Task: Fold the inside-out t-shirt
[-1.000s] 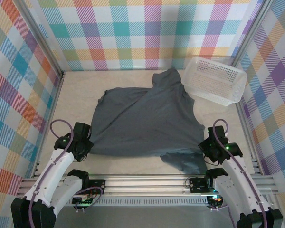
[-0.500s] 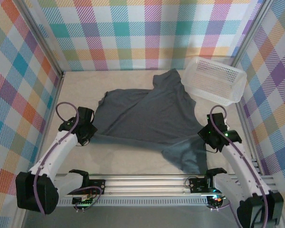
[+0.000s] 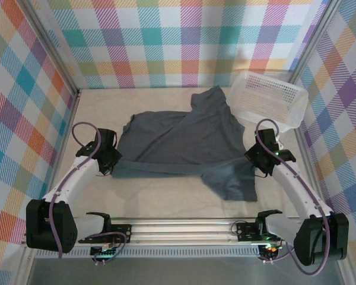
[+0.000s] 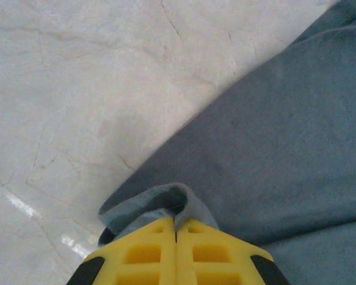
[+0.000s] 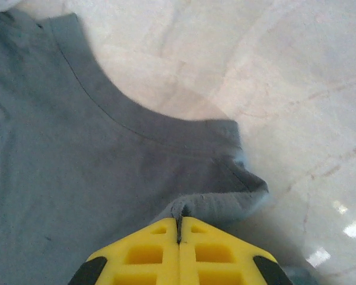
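Your left jaws are pressed fully together, the yellow fingertips (image 4: 143,252) meeting with no gap, and they pinch a bunched fold at the edge of the inside-out t-shirt (image 4: 285,142). From that pinch the grey cloth runs ahead and to the right of the jaws. Bare pale table (image 4: 77,83) lies ahead and to their left.

Your right jaws are likewise closed tight, their yellow fingertips (image 5: 216,252) nipping a small pucker of the t-shirt (image 5: 71,154) just beside a stitched hem. A curved seam sweeps away ahead of them. Cloth lies ahead and to the left of these jaws, with bare table (image 5: 296,89) to their right.

From above, a flap of the t-shirt (image 3: 184,139) lies nearer the arm bases than the right jaws and a little inboard of them. A narrow band of the shirt's near edge runs from one pair of jaws to the other. Beyond both pairs the main body spreads over the table (image 3: 160,199), one part reaching farther back. Beyond the right jaws a white mesh basket (image 3: 267,101) sits just beside that far part; you cannot tell whether they touch. Plaid walls (image 3: 166,41) stand behind.
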Robot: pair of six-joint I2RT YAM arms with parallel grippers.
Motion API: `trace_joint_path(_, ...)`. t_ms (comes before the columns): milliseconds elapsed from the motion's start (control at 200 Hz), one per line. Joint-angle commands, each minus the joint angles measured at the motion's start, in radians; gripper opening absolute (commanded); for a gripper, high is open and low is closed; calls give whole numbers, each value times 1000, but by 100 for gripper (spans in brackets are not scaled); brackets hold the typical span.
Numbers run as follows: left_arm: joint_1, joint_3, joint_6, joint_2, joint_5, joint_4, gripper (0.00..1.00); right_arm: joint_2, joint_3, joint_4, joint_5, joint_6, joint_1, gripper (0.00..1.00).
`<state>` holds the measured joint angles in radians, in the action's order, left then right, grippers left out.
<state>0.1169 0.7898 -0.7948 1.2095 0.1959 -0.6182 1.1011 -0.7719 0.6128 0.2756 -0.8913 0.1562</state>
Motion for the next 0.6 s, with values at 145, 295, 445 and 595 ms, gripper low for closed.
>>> trace_joint_path(145,-17,-46,-16,113,27,104,10,215,-8,-167,-1,84,-17,11)
trace_joint_path(295,-18,-57,-6,97,30,100,32,203,-9,-99,-17,108,-33,42)
trace_joint_path(445,-17,-68,70,-96,82,80,40,9,90,-5,-16,75,-38,50)
trace_joint_path(595,-1,-53,232,-211,-151,117,42,-150,238,61,-123,16,-42,53)
